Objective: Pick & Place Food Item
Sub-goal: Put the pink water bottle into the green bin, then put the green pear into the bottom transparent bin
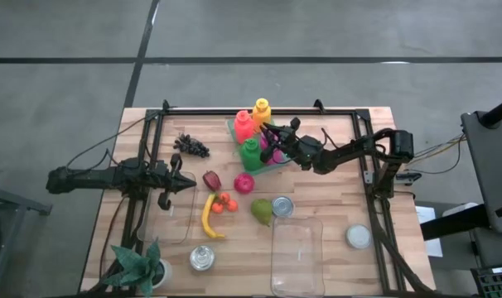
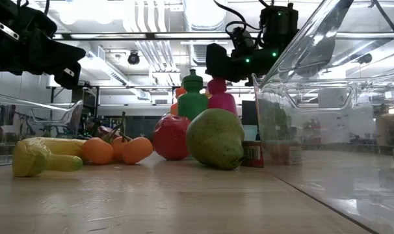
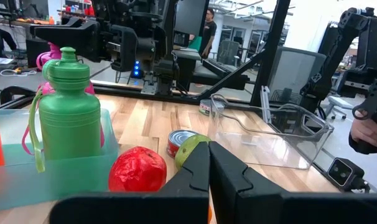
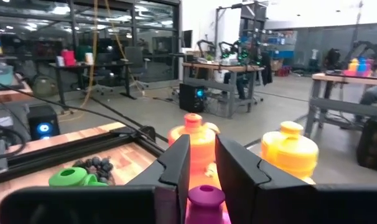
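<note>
A: Can any text, brand or number be read?

B: None can be made out. A label is carried by the small red-labelled metal tin [image 3: 179,142], but its print is too blurred to be read.

1. Table [image 1: 334,207]: light wood planks, matt, visible grain.
2. Clear container [image 1: 296,257]: transparent glossy plastic.
3. Green bottle [image 3: 69,118]: smooth plastic, slight sheen.
4. Can [image 1: 282,206]: shiny metal top.
5. Pear [image 2: 215,138]: dull, faintly speckled skin.
6. Frame rails [image 1: 259,108]: black metal.
</note>
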Tool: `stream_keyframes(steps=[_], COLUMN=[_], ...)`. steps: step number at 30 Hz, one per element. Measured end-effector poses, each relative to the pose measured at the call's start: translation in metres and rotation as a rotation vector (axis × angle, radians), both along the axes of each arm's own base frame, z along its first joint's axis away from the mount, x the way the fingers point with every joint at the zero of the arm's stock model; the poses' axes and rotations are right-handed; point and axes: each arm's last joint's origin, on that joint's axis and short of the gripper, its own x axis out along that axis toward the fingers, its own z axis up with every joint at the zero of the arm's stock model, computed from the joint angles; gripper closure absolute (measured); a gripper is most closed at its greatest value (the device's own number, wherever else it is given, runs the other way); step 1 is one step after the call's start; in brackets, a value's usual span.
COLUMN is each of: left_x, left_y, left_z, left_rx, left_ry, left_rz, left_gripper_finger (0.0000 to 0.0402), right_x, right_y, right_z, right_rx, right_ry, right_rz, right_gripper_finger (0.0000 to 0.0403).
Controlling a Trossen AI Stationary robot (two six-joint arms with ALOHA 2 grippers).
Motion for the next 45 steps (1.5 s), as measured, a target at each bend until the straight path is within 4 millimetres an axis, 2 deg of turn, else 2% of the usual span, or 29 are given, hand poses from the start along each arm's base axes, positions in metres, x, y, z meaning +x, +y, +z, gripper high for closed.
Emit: stream_keyframes(steps=[12, 27, 36, 45], left_x=[0.000, 0.000, 0.000, 0.000], left_y=[0.000, 0.000, 0.000, 0.000], left_z=[0.000, 0.000, 0.000, 0.000], left_rx=[0.000, 0.000, 0.000, 0.000], left_ry=[0.000, 0.000, 0.000, 0.000], left_rz=[0.000, 0.000, 0.000, 0.000], left_gripper_finger=[0.0401, 0.0401, 0.0401, 0.0401], right_x=[-0.013, -0.011, -0.015, -0.027], right_y=[0.003, 0.006, 0.008, 0.011], right_z=[-0.002, 0.004, 0.020, 0.049], right_rx=[0.064, 0.051, 0.012, -0.072], right_ry=[-0.041, -0.053, -0.071, -0.110], right_rz=[-0.014, -0.001, 0.001, -0.011], right_gripper_finger=[0.0324, 0.0323, 0.0323, 0.0323])
